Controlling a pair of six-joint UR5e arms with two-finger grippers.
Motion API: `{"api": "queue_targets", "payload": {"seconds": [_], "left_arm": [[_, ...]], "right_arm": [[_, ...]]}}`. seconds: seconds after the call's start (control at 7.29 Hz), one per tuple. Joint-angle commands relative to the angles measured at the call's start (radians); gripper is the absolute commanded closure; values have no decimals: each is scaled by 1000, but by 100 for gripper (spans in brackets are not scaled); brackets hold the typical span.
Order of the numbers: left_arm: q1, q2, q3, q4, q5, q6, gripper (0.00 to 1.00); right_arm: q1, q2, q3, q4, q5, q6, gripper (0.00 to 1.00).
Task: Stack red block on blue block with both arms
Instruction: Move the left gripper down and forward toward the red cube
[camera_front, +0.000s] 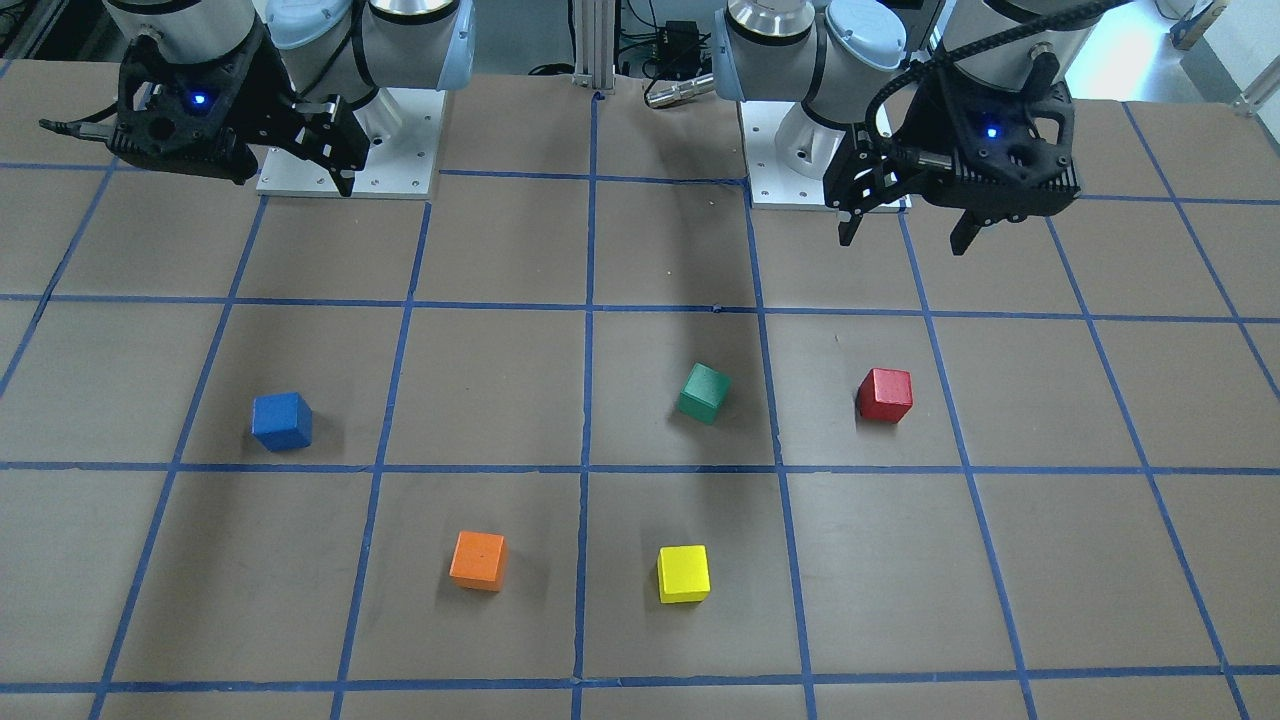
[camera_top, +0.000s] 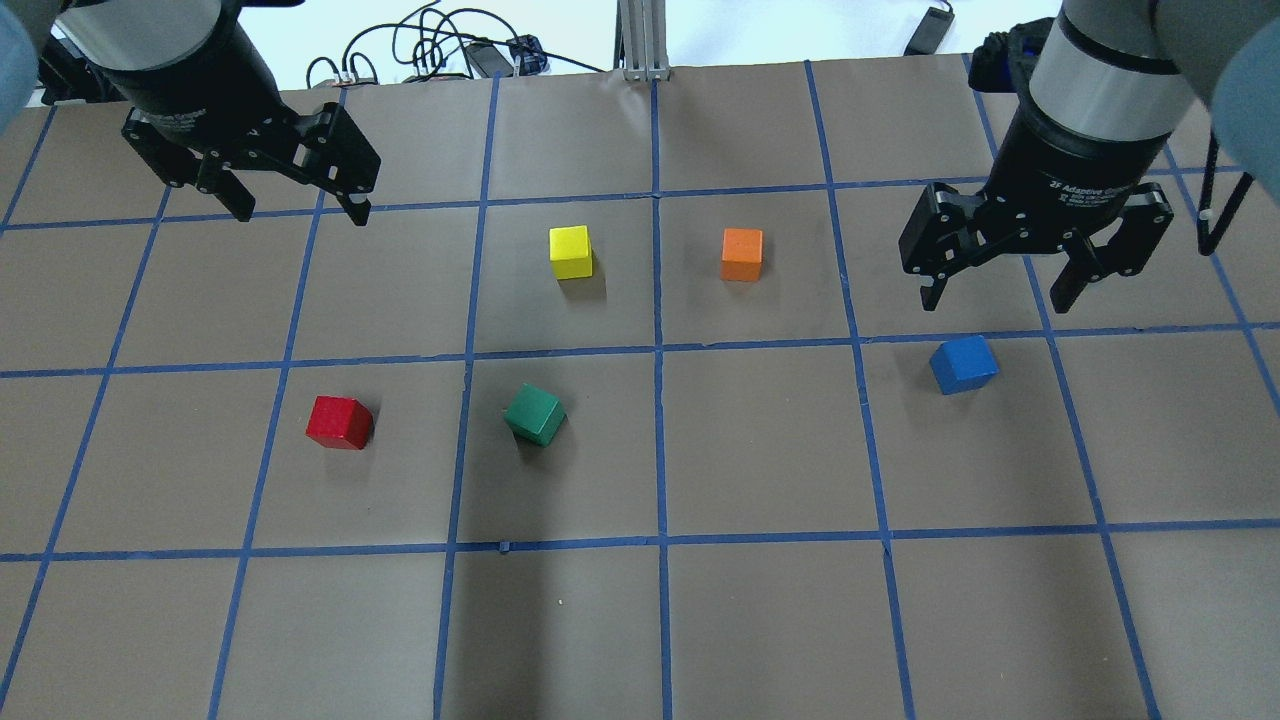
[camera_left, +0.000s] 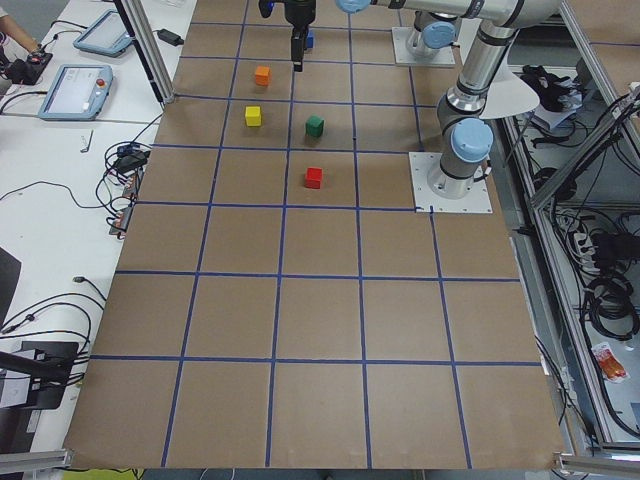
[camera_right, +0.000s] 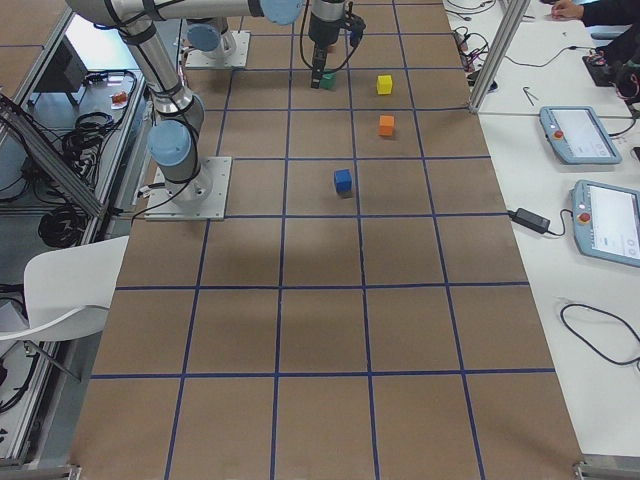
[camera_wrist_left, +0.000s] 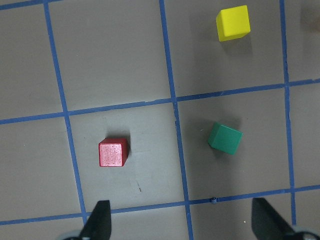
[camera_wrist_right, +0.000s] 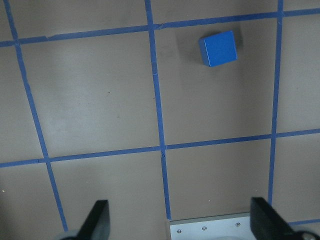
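Observation:
The red block (camera_top: 340, 422) lies on the brown table on my left side; it also shows in the front view (camera_front: 885, 395) and the left wrist view (camera_wrist_left: 113, 152). My left gripper (camera_top: 300, 213) hangs open and empty well above the table, farther from my base than the red block. The blue block (camera_top: 963, 364) lies on my right side and shows in the right wrist view (camera_wrist_right: 218, 48). My right gripper (camera_top: 995, 300) hangs open and empty above the table, nearer my base than the blue block.
A green block (camera_top: 535, 414) lies to the right of the red one. A yellow block (camera_top: 571, 252) and an orange block (camera_top: 742, 254) lie farther out near the middle. Blue tape lines grid the table. Both arm bases (camera_front: 350, 150) stand at my edge.

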Motion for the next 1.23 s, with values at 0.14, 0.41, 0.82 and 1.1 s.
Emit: {"api": "queue_targets", "payload": {"seconds": [0.14,0.41,0.82,1.1], "left_arm": [[0,-18,21,-18,0,-27,0],[6,-9,2,-24,0,-16,0],[192,-81,-122,95,-17,134,0],[241,-113,-240,220,-12,276,0]], "right_arm": [[0,0,0,0,-1,0,0],[0,0,0,2,-2,0,0],[0,-2,0,0,-1,-2,0],[0,-2,0,0,-1,0,0]]}}
